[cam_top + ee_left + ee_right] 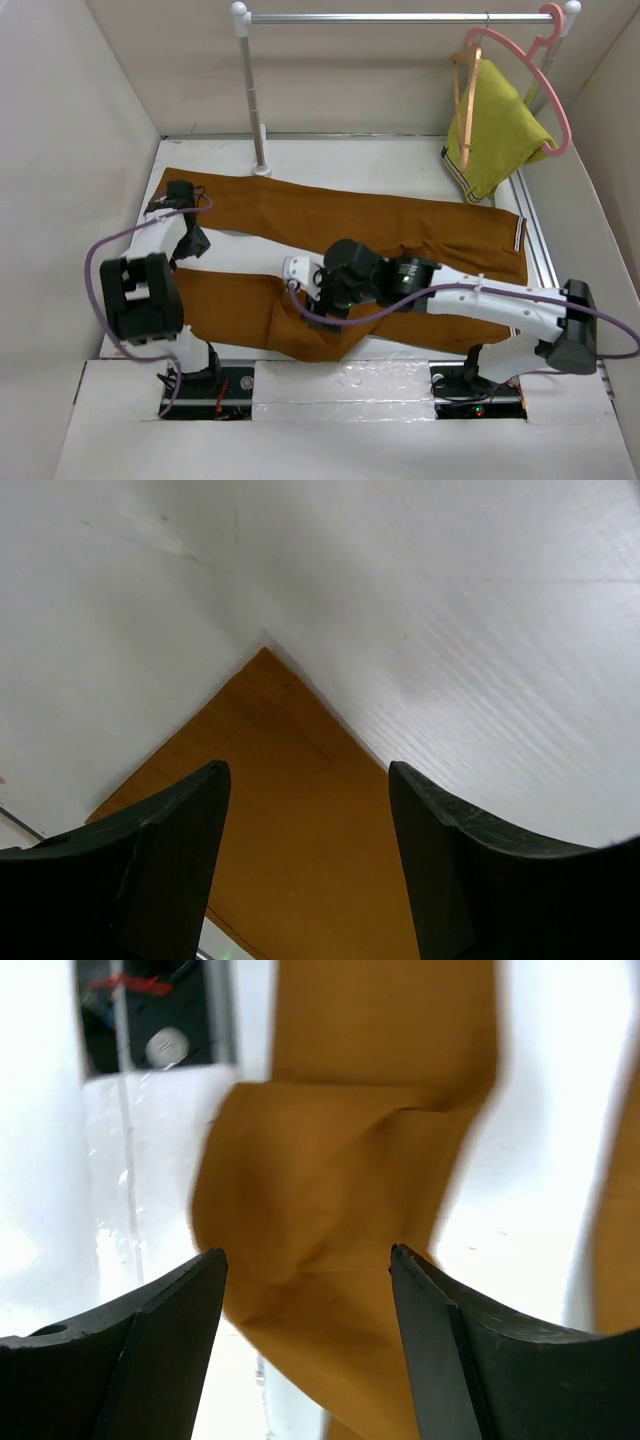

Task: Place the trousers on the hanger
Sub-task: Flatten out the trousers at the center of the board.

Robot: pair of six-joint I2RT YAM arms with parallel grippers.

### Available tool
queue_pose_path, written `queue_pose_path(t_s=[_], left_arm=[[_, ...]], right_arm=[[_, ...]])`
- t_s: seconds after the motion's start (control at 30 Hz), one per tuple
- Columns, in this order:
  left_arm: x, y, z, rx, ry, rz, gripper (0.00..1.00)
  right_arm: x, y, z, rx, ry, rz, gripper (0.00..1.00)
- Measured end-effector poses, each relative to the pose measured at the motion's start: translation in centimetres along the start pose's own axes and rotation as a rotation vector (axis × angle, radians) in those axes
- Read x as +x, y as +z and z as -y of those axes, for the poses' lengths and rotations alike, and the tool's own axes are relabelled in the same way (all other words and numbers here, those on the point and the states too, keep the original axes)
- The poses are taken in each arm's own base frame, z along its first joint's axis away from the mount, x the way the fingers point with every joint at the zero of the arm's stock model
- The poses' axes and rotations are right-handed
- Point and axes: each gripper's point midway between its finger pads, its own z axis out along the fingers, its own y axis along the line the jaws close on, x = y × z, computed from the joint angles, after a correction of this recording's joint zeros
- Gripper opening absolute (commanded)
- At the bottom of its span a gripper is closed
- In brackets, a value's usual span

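Observation:
The rust-brown trousers lie flat on the white table, one leg running from far left to right and the other folded along the near side. My left gripper hovers open over the left hem of the near leg. In the left wrist view that corner of the trousers lies between the spread fingers of the left gripper. My right gripper is open above the near leg. The right wrist view shows the creased cloth of the trousers below the right gripper. The thin wooden hanger hangs on the rail at the back right.
A metal rail on a post crosses the back. A pink hanger with a yellow-green garment hangs beside the wooden one. Walls close in the left, right and far sides of the table.

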Motion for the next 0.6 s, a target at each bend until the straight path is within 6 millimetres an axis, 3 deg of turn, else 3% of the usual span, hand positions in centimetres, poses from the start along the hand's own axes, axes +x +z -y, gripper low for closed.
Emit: queue_pose_path(t_s=[0.13,0.3,0.4,0.43,0.47,0.6], left_arm=[[2.9,3.2,0.0,-0.073,0.063,-0.116,0.64],[3.1,4.0,0.1,-0.094,0.027,-0.109,0.63],[2.8,4.5,0.6,-0.101,0.002,-0.093,0.28],[2.6,4.7,0.7,-0.101,-0.007,-0.085,0.09],[2.6,4.9,0.9,-0.100,-0.013,-0.080,0.01],[2.6,5.3,1.0,-0.111,-0.024,-0.067,0.00]], right_arm=[[-1.3,-3.4,3.4,0.100,0.050,0.085,0.71],[-0.1,-5.5,4.5,0.153,0.102,0.116,0.71],[0.4,-6.3,4.6,0.166,0.126,0.123,0.71],[0.6,-6.6,4.8,0.173,0.136,0.124,0.71],[0.7,-7.0,5.1,0.187,0.144,0.125,0.71],[1.5,-9.3,7.6,0.274,0.195,0.134,0.71]])
